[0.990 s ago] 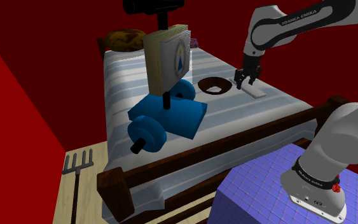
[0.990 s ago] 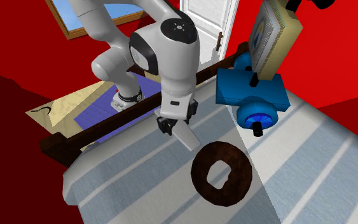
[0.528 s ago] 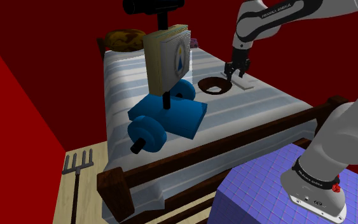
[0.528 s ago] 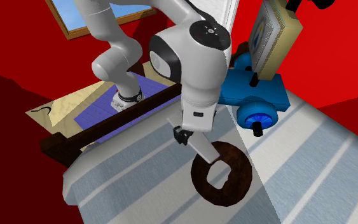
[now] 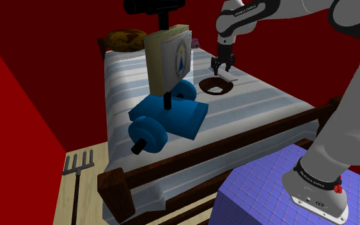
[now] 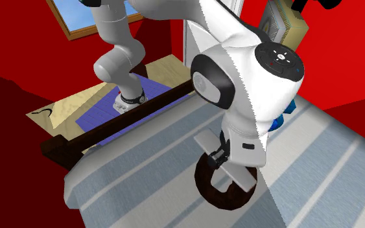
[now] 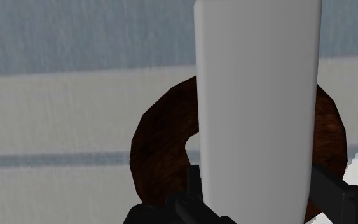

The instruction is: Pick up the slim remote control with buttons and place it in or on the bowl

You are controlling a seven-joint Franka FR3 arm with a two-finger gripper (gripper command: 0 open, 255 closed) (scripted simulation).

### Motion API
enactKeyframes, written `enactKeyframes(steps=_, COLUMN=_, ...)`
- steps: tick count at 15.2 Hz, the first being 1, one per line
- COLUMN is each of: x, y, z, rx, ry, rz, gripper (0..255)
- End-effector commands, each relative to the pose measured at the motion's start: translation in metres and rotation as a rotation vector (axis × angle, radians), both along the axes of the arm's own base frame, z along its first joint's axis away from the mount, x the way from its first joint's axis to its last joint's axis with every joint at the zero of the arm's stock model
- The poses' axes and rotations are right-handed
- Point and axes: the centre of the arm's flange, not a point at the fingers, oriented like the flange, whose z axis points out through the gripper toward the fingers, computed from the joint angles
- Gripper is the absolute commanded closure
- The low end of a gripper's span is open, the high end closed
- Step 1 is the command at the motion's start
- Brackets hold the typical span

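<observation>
gripper: all-black, two-fingered, on the white arm, pointing down over the bed; its fingers are clamped on one end of the remote.
remote: a slim, plain white slab, held off the cover directly above the bowl; in the wrist view its long body crosses the ring's opening. whether its far end touches the rim cannot be told.
bowl: dark brown, ring-shaped, lying flat on the cover beneath the gripper.
bed: grey-and-white striped cover inside a dark wooden frame.
blue wheeled block: to the shoulder view's left of the bowl, apart from it, with a beige book-like box upright above it.
pitchfork: dark, on the pale floorboards beside the bed.
</observation>
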Motion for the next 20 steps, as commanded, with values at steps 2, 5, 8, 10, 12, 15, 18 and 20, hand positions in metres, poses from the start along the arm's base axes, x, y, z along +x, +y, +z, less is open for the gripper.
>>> enactKeyframes(steps=2, x=0.027, y=-0.007, z=-0.001, rx=0.0, ry=-0.001, rz=0.001, gripper=255)
enactKeyframes(steps=5, x=0.027, y=-0.007, z=-0.017, rx=0.0, ry=-0.001, rz=0.001, gripper=255)
enactKeyframes(steps=8, x=0.027, y=-0.007, z=-0.032, rx=0.0, ry=-0.001, rz=0.001, gripper=255)
enactKeyframes(steps=10, x=0.027, y=-0.007, z=-0.043, rx=0.0, ry=-0.001, rz=0.001, gripper=255)
enactKeyframes(steps=12, x=0.027, y=-0.007, z=-0.054, rx=0.0, ry=-0.001, rz=0.001, gripper=255)
enactKeyframes(steps=15, x=0.027, y=-0.007, z=-0.073, rx=0.0, ry=-0.001, rz=0.001, gripper=255)
enactKeyframes(steps=18, x=0.027, y=-0.007, z=-0.073, rx=0.0, ry=-0.001, rz=0.001, gripper=255)
enactKeyframes(steps=20, x=0.027, y=-0.007, z=-0.073, rx=0.0, ry=-0.001, rz=0.001, gripper=255)
